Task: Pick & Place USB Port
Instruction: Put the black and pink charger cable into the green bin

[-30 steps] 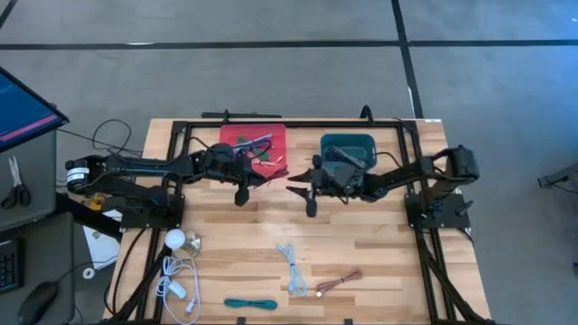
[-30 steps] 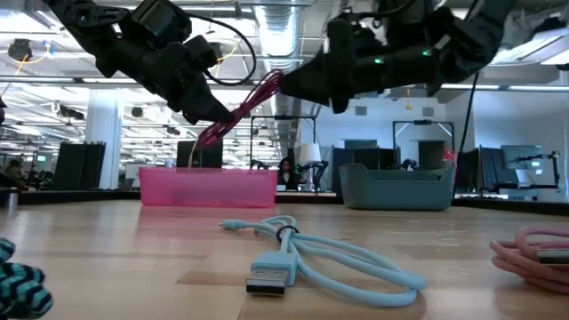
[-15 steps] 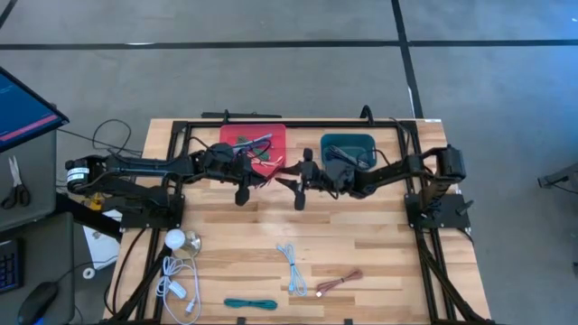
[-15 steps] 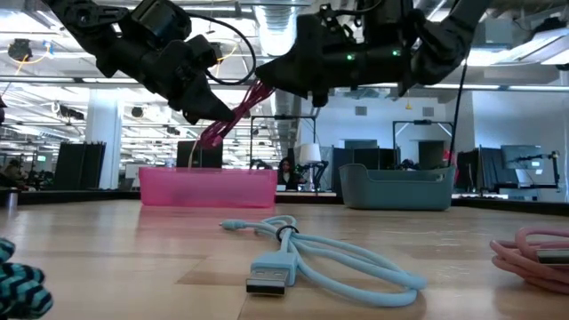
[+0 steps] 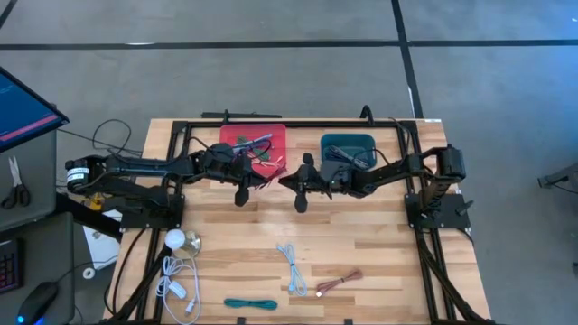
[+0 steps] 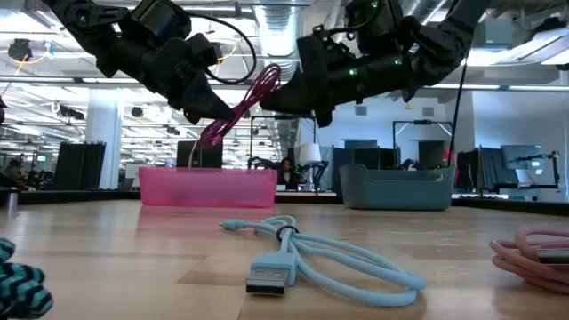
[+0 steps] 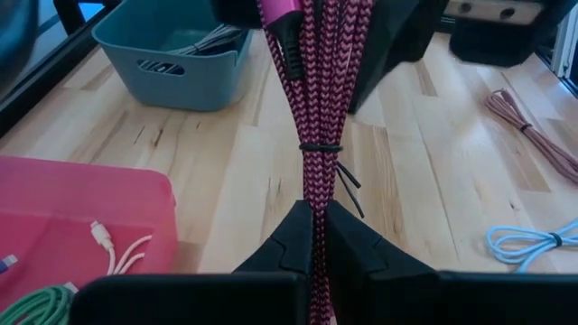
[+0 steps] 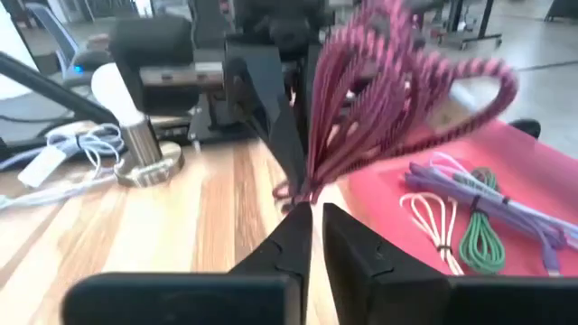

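A magenta braided USB cable (image 7: 316,117), coiled in a tied bundle, hangs in the air between the pink bin (image 5: 230,135) and the teal bin (image 5: 348,140). My left gripper (image 7: 319,226) is shut on its lower end. The bundle (image 6: 244,105) slants up and away from it, and its loops fan out at the top. My right gripper (image 8: 317,215) has its fingers almost together. Its tips (image 6: 267,100) sit just under the fanned loops (image 8: 379,99), a short way from my left gripper (image 5: 262,178). My left gripper pinches the bundle's gathered lower end (image 7: 318,203) between its two fingers, below the thin black tie. The strands run on along the fingers' line, lifted clear of the table, slanting up toward my right arm. My right gripper: I cannot tell whether it touches the strands beside its tips.
The pink bin holds green, white and purple cables (image 8: 470,226); the teal bin (image 6: 391,188) holds dark ones. On the near half of the table lie a light blue cable (image 5: 291,264), a brownish-pink one (image 5: 339,283), a teal braided one (image 5: 250,304) and a white cable with a bulb (image 5: 176,271).
My right gripper has travelled toward the table's left, from in front of the teal bin up to the held bundle, then dipped slightly. The bundle's free loop end has risen and fanned out, while the end in my left gripper has stayed put.
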You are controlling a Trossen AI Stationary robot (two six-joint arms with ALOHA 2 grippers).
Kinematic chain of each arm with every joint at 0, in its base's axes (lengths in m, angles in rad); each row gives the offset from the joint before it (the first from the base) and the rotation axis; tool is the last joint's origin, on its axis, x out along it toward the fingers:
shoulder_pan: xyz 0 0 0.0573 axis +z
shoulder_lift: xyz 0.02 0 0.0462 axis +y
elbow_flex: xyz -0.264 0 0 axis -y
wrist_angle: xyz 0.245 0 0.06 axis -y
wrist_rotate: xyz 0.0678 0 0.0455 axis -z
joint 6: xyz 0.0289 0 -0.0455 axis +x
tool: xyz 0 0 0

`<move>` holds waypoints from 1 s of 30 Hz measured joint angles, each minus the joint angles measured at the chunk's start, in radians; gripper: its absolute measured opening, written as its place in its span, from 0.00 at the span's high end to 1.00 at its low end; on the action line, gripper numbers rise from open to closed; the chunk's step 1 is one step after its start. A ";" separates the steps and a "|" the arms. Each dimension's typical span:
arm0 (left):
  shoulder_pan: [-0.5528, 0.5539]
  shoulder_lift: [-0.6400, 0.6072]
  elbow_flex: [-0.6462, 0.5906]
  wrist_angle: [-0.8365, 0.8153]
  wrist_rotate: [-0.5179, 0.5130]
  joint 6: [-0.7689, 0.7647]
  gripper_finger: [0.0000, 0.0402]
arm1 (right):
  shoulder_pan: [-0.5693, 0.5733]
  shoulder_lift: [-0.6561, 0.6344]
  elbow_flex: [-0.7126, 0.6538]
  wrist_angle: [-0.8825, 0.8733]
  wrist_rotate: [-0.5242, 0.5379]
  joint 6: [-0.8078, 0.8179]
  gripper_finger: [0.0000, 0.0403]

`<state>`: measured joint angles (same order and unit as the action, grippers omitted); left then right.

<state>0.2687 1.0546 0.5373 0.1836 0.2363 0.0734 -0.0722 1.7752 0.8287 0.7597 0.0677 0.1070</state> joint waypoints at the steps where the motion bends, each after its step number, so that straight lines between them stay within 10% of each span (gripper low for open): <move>1: 0.000 0.000 0.000 0.001 0.000 0.000 0.97 | 0.001 0.000 0.000 -0.011 0.000 0.000 0.93; 30: 0.000 0.000 0.000 0.002 -0.003 0.000 0.97 | -0.010 0.000 -0.001 -0.041 0.160 -0.024 0.81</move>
<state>0.2687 1.0546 0.5373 0.1852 0.2333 0.0734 -0.0818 1.7748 0.8276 0.7186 0.2272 0.0830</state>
